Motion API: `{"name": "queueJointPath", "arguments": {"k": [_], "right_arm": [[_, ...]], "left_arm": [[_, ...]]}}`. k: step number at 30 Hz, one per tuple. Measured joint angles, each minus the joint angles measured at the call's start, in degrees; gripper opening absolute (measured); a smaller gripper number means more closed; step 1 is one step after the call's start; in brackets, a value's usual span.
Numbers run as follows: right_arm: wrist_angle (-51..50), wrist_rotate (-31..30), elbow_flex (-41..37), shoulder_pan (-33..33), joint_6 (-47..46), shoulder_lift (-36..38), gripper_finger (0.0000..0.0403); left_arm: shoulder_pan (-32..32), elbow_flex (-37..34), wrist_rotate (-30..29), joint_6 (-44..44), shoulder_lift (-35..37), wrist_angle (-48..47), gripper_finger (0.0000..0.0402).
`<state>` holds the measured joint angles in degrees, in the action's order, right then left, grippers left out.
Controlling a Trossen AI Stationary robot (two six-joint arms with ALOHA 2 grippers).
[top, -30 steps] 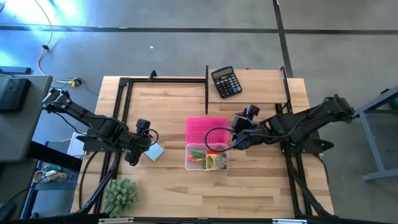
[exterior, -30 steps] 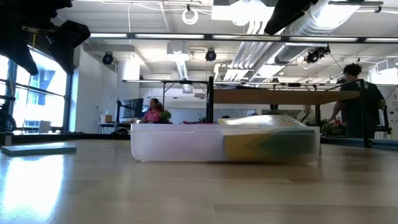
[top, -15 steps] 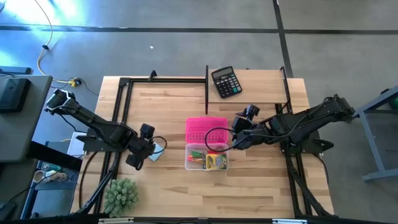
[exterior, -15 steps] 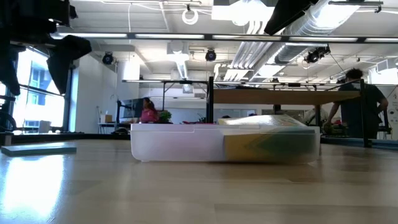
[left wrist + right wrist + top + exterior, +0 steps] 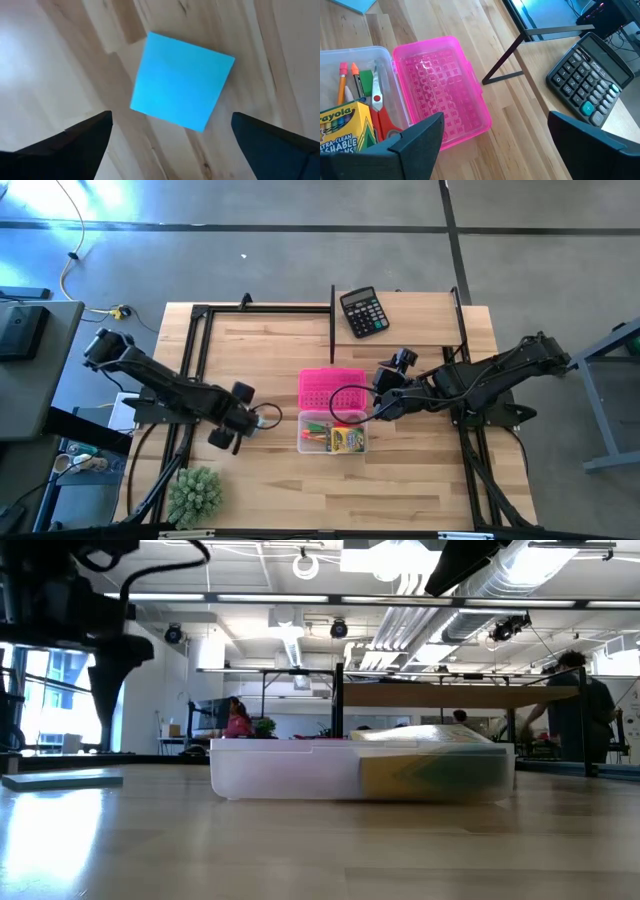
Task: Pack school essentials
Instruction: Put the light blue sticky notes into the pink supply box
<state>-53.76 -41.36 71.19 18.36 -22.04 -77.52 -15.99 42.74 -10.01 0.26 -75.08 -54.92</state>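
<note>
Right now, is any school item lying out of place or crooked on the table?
Yes. The blue notepad lies alone on the bare wood, outside the clear case that holds the crayon box and scissors. It sits skewed to the wood grain, between the open left gripper's fingers.

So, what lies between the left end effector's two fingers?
In the left wrist view, the open left end effector frames the light-blue notepad lying on the bare wooden table.

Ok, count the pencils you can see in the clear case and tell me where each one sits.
2 show. In the right wrist view a pink-tipped pencil and an orange-tipped pencil lie side by side in the clear case, beside the green eraser and scissors. More may hide under the crayon box.
</note>
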Motion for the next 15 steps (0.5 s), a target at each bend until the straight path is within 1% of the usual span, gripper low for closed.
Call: {"name": "queueJointPath", "arguments": {"k": [4, 9, 15], "right_arm": [[0.0, 0.0, 0.0, 0.0, 0.0, 0.0, 0.0346], [0.0, 0.0, 0.0, 0.0, 0.0, 0.0, 0.0346], [0.3, 0.0, 0.0, 0.0, 0.0, 0.0, 0.0346]], "left_arm": [[0.9, 0.4, 1.8, 1.1, -3.4, 0.4, 0.0400], [1.0, 0.8, 2.4, 4.8, -6.3, 4.2, 0.0400], [1.4, 0.8, 4.6, 5.0, -8.9, 5.1, 0.0400]]}}
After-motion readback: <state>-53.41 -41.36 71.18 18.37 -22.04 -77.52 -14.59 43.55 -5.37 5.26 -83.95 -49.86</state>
